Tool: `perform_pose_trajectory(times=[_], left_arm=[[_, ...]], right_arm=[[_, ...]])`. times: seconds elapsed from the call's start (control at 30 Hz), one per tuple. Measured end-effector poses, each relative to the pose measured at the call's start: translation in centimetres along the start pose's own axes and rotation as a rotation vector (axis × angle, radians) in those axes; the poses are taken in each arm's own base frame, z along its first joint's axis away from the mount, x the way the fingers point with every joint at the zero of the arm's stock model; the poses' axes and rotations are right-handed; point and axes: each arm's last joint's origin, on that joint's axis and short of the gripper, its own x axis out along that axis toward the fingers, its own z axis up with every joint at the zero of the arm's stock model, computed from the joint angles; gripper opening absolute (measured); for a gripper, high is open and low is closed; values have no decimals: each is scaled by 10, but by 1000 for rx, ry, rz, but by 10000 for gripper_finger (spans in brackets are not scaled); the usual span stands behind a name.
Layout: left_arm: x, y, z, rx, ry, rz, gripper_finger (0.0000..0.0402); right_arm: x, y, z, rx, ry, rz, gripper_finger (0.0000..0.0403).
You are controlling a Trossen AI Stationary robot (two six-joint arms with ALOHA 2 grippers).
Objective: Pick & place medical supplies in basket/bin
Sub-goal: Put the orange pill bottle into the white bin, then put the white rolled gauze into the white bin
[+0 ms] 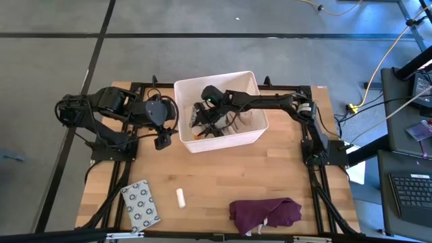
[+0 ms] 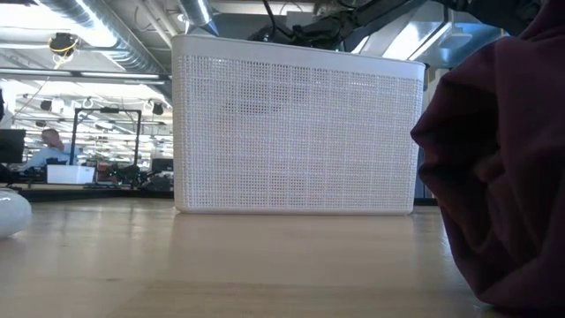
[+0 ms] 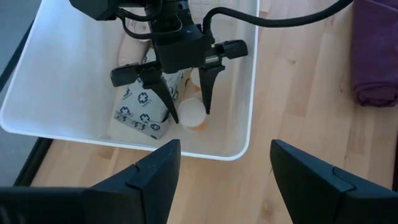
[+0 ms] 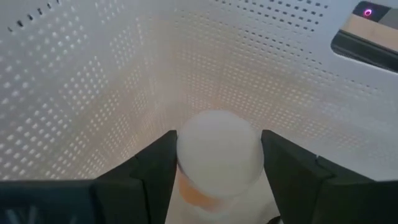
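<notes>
The white tub (image 1: 251, 88) (image 2: 296, 132) stands at the table's far middle. My right gripper (image 1: 208, 125) (image 3: 189, 112) reaches down into it, its fingers on either side of the orange pill bottle's white cap (image 4: 217, 155). A patterned packet (image 3: 142, 109) and a beige item (image 3: 134, 46) lie in the tub beside it. My left gripper (image 1: 162, 135) (image 3: 224, 158) hangs open just outside the tub's left wall. On the table's near part lie another patterned packet (image 1: 140, 202) and a small white roll (image 1: 181, 197) (image 2: 11, 212). My right gripper is opening, with the orange pill bottle's white cap (image 4: 217, 149) loose between the two fingers (image 4: 155, 168), which come from above, pointing down. The bottle sits low in the tub near its left corner. Whether its base rests on the tub floor, I cannot tell.
A dark purple cloth (image 1: 264, 212) (image 2: 503, 159) lies bunched at the table's near right. Bare wood lies between the tub and the near items. The tub's tall walls (image 4: 93, 74) close in around my right gripper.
</notes>
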Motion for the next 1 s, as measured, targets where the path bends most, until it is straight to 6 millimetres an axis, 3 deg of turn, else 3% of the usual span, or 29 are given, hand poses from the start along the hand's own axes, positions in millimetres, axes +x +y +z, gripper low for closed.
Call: perform_pose_trajectory(times=[0.13, 0.23, 0.37, 0.5, 0.77, 1.0], left_arm=[[0, 0, 0, -20, 0, 0, 239], [0, 0, 0, -20, 0, 0, 239], [0, 0, 0, -7, 0, -1, 239], [0, 0, 0, 24, 1, -1, 239], [0, 0, 0, 42, 1, -2, 239], [0, -1, 0, 73, 6, -15, 239]], right_arm=[[1, 1, -2, 10, -9, 28, 230], [9, 5, -16, 58, 53, 56, 257], [4, 7, -5, 15, 78, 19, 297], [8, 10, -14, 42, 118, 34, 326], [-24, 12, 22, -32, 79, -84, 339], [-72, 18, 68, -9, 2, -189, 339]])
